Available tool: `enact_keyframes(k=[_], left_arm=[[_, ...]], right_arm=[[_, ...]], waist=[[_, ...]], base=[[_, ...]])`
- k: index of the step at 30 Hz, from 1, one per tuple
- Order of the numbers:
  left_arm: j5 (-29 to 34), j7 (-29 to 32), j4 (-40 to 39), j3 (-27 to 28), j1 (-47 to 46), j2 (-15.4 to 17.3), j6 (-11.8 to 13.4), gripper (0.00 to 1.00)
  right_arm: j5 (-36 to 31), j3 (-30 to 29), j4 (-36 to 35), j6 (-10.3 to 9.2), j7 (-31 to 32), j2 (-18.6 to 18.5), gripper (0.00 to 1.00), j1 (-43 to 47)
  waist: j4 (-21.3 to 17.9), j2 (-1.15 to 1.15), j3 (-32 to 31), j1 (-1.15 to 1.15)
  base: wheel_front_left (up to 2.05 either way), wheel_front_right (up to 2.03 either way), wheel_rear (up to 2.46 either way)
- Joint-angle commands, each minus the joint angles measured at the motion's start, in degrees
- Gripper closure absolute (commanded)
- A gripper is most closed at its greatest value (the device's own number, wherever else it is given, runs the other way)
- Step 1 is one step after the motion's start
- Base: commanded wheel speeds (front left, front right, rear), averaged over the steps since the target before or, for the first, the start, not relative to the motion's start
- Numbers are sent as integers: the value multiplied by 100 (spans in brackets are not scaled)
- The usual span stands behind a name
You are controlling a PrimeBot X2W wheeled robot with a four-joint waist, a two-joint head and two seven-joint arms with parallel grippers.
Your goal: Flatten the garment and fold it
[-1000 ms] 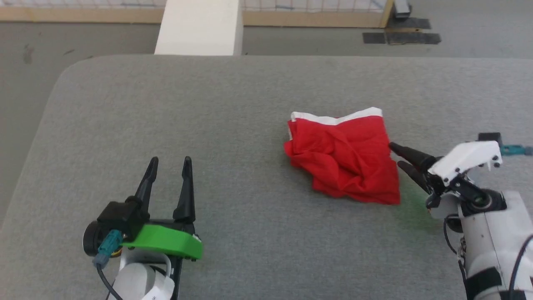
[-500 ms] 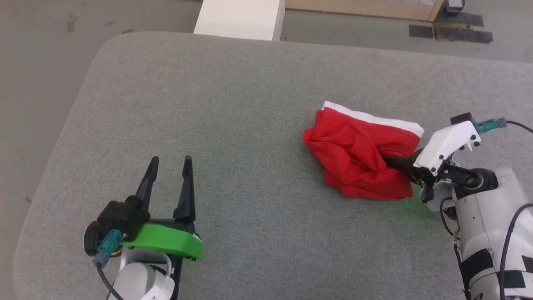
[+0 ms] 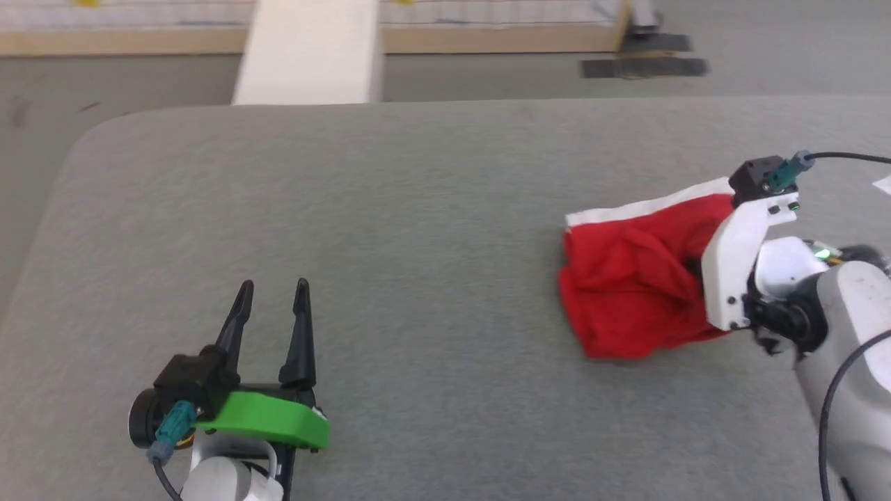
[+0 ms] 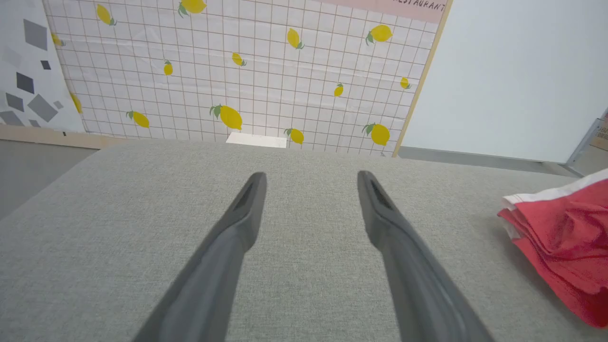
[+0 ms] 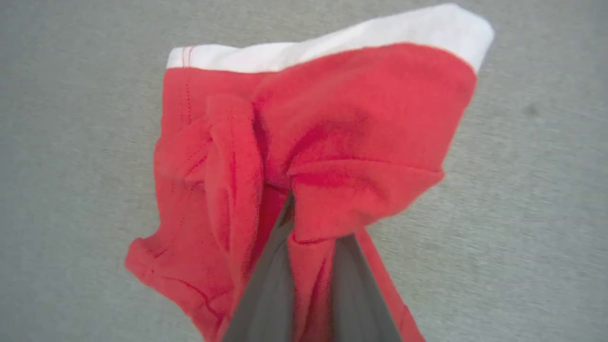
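Note:
The garment [image 3: 637,278] is a crumpled red cloth with a white band along its far edge, lying at the right of the grey table; it also shows at the right edge of the left wrist view [image 4: 565,228]. My right gripper [image 3: 690,268] reaches into it from the right, its tips buried in the folds. In the right wrist view the two grey fingers [image 5: 270,280] pinch a bunched red fold of the garment [image 5: 332,142], part of it lifted. My left gripper [image 3: 271,303] rests open at the lower left, nothing between its fingers [image 4: 237,228].
The grey padded table [image 3: 390,209] has a rounded far-left corner. Beyond it stand a white block [image 3: 306,52] and a tiled lemon-pattern wall [image 4: 237,71]. A small white scrap [image 3: 882,184] lies at the table's far right edge.
My right gripper went from open beside the garment to shut on a fold inside it, bunching and dragging the cloth. The head camera shifted. The left arm stayed still.

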Motion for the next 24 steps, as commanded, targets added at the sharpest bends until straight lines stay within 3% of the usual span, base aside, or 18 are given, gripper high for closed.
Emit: enact_keyframes(k=[1, 5, 12, 18, 24], left_arm=[[72, -22, -39, 5, -45, -7, -30, 0], [183, -22, -106, -31, -234, -7, -70, 0], [432, -22, -254, -118, -667, 127, -149, 0], [564, -22, -407, -155, -1012, 427, -180, 0], [626, -21, -559, -167, -1213, 670, -190, 0]], right_arm=[[-168, 210, -138, -8, -86, -201, 100, 65], [-534, 735, -268, -8, -446, -709, 100, -34], [-1142, 1061, 75, -8, -1530, -1304, 100, -513], [-1615, 852, 814, -8, -2396, -1369, 100, -1105], [-2409, 342, 1439, -8, -2951, -1387, 100, -1642]], waist=[[-714, 0, 10, 0], [-1201, 0, 281, 0], [-1815, 0, 1007, 0], [-2125, 0, 1629, 0], [-2146, 0, 2067, 0]], base=[[0, 0, 0], [0, 0, 0], [0, 0, 0], [0, 0, 0], [0, 0, 0]])
